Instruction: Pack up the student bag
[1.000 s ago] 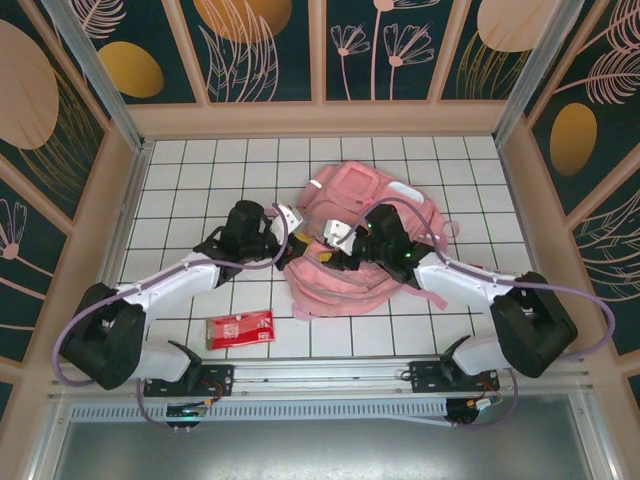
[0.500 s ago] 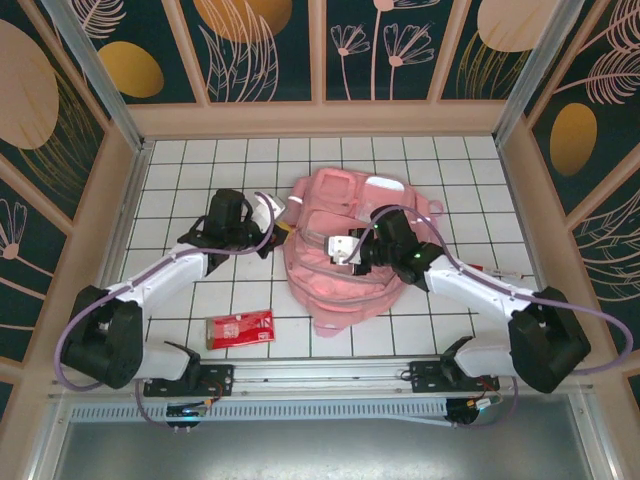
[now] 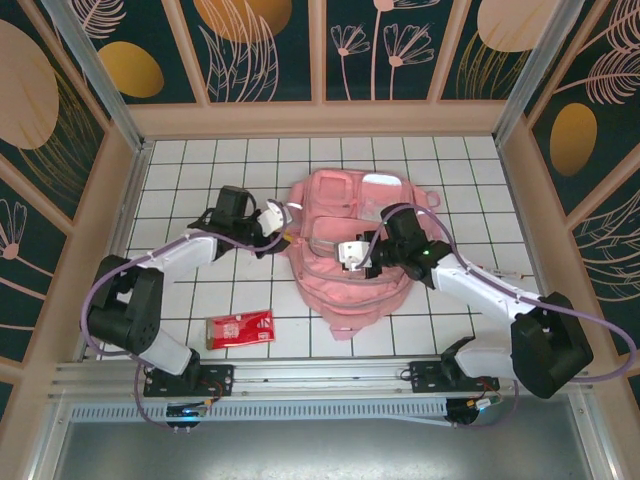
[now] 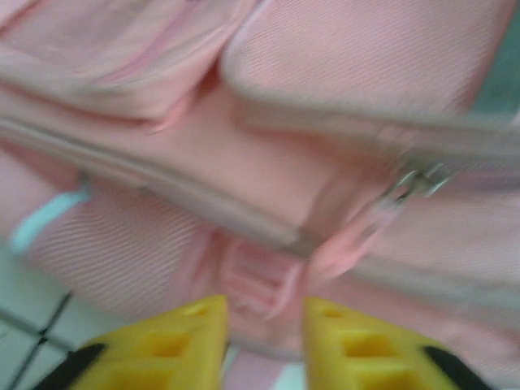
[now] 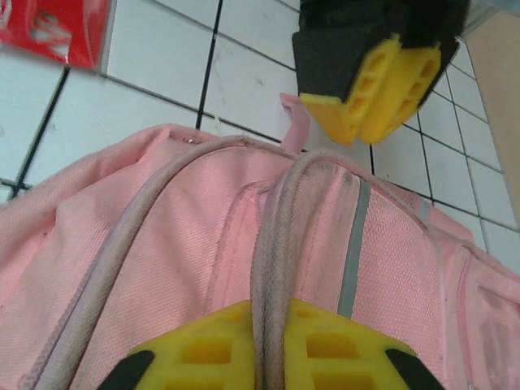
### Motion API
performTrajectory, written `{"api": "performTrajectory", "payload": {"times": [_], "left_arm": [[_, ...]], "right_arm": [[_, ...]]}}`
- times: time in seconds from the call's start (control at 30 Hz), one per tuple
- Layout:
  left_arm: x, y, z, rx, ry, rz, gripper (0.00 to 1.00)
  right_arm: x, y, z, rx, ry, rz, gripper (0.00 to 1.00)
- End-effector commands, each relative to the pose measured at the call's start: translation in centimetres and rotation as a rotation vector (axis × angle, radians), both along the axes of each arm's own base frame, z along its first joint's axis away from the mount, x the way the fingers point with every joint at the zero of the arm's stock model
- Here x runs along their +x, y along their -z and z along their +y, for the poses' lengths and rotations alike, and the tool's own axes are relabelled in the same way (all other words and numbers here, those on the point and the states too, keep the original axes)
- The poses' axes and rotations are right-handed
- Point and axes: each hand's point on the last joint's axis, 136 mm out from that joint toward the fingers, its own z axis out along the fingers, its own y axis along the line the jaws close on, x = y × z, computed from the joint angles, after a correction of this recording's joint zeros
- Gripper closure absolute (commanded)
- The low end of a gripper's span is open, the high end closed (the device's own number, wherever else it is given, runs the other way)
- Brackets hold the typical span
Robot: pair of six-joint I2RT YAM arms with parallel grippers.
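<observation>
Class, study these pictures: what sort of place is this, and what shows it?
Most likely a robot test cell, not a classroom: a white gridded table boxed in by flower-patterned panels, with a left arm and right arm bolted to a rail at its near edge, over a pink student bag.

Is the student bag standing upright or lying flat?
Lying flat: from above, the student bag spreads across the white tiles, front side up.

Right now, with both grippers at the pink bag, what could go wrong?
1. The right gripper pinches only a thin raised seam of the student bag; pulling may let the soft fabric slip out.
2. The left gripper stands open at a strap loop, with the zip pull off to one side; closing here would probably catch the loop instead.
</observation>
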Motion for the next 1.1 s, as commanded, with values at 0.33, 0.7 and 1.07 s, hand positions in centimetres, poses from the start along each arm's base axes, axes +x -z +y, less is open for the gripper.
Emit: {"api": "performTrajectory", "payload": {"times": [0.33,0.7,1.07], "left_arm": [[-5.7,-4.5,-5.5,0.072,0.401,-0.393,0.44],[-5.9,0.0,-8.3,0.241,0.553,-0.39,0.45],[-8.7,1.6,-7.0,0.279,0.593,-0.246,0.34]], "right_arm": [[6.0,-11.4,-9.7,0.676,0.81,0.048,0.02],[6.7,-11.2,-16.3,0.782,1.169,0.144,0.01],[6.1,-8.8,-13.3,0.639,1.027,0.247,0.01]]}}
